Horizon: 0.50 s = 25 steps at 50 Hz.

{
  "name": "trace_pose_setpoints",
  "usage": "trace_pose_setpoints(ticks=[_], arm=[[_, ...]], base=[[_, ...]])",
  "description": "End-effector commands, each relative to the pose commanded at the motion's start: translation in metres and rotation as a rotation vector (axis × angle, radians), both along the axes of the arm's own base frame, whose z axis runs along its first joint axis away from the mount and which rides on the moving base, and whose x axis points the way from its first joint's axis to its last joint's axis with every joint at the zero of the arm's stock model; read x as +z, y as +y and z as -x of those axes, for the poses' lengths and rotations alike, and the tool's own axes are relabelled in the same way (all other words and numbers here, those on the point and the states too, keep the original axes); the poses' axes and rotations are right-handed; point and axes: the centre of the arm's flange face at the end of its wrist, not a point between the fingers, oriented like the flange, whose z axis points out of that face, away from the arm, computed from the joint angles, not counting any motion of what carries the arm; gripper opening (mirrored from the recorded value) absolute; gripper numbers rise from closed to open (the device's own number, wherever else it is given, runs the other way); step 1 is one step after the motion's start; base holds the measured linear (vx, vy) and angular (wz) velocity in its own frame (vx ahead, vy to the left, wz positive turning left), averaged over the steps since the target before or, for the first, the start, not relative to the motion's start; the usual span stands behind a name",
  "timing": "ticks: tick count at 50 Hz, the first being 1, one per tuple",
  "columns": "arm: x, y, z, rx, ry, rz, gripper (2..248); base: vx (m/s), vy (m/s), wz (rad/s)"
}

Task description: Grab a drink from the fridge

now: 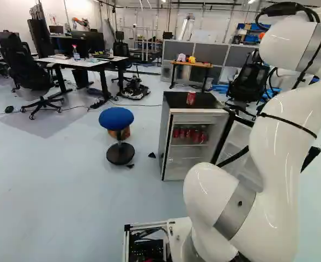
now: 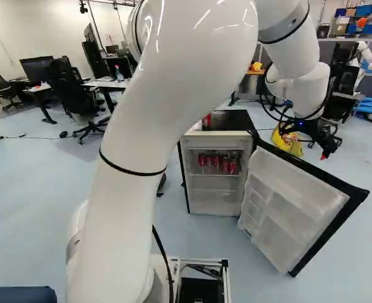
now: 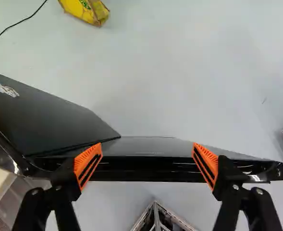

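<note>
Closest is the white arm (image 2: 141, 126), going up from its joint. Its black fingers (image 2: 325, 155) with orange pads stand wide apart; in the wrist view, the top edge of the open fridge door (image 2: 293, 205) passes between and under them, and I cannot tell if they touch it. Behind the door is the fridge (image 2: 236, 120), with several red cans (image 2: 216, 163) on its upper shelf and one red can (image 1: 191, 98) standing on its top. Further away is a small table (image 1: 195, 64).
</note>
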Motion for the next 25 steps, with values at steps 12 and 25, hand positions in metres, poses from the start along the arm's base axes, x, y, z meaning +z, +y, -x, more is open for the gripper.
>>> trace_pose_setpoints(ticks=[12, 25], arm=[[-0.004, -0.017, -0.009, -0.004, 0.013, -0.018, 247], [-0.008, -0.034, -0.020, -0.006, 0.029, -0.040, 247]], base=[[0.000, 0.000, 0.000], [0.000, 0.000, 0.000]])
